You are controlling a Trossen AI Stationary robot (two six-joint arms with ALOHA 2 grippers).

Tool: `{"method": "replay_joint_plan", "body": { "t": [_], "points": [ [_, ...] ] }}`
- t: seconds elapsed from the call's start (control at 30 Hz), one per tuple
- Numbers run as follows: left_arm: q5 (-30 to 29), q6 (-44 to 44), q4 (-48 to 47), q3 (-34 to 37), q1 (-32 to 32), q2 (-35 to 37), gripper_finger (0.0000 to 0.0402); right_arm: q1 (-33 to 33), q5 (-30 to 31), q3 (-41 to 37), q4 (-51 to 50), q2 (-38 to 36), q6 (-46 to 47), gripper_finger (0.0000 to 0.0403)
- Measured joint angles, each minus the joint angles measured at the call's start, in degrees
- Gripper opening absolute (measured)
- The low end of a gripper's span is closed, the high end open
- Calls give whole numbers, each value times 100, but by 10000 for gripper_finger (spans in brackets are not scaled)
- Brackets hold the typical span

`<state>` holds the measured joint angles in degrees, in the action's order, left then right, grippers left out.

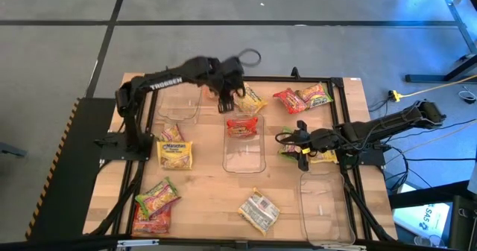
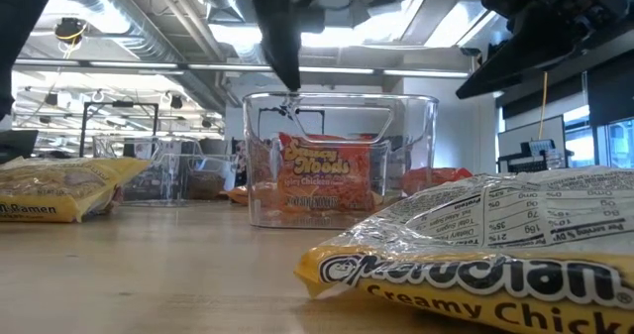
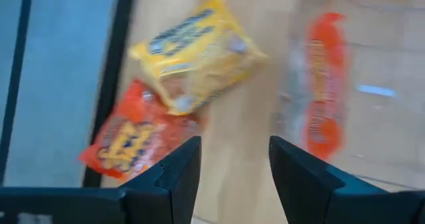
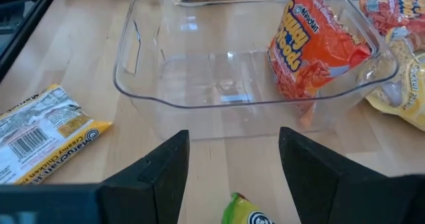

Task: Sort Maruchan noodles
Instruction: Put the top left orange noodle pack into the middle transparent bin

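Note:
Maruchan noodle packets lie scattered over the wooden table. A red packet (image 4: 312, 44) stands on its lower edge in the middle clear tray (image 1: 244, 154), leaning at the tray's far end. My left gripper (image 3: 229, 151) is open and hangs above the table just left of a yellow packet (image 3: 199, 58), with a red packet (image 3: 133, 141) beside it. In the high view it (image 1: 229, 100) is at the tray's far end. My right gripper (image 4: 232, 144) is open, right of the middle tray, above a green-and-yellow packet (image 4: 246, 212).
Another clear tray (image 1: 179, 102) stands at the far left and a third (image 1: 324, 206) at the near right. More packets lie at the far right (image 1: 302, 97), the left (image 1: 174, 154), the near left (image 1: 155, 202) and the near middle (image 1: 258, 210).

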<state>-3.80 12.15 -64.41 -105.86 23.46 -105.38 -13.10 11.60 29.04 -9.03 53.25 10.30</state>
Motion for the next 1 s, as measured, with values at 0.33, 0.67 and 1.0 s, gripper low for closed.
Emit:
{"method": "replay_joint_plan", "body": {
  "t": [0.33, 0.67, 1.0],
  "points": [
    [196, 592, 1089, 0, 1365, -545, 171, 0, 91, 0, 238, 26, -179, 209],
    [755, 947, 1545, 4, 2009, -1621, 171, 0, 195, 0, 279, 26, -184, 209],
    [2023, 793, 1631, 7, 2516, -2017, 171, 0, 301, -58, 375, 24, -224, 209]
  ]
}}
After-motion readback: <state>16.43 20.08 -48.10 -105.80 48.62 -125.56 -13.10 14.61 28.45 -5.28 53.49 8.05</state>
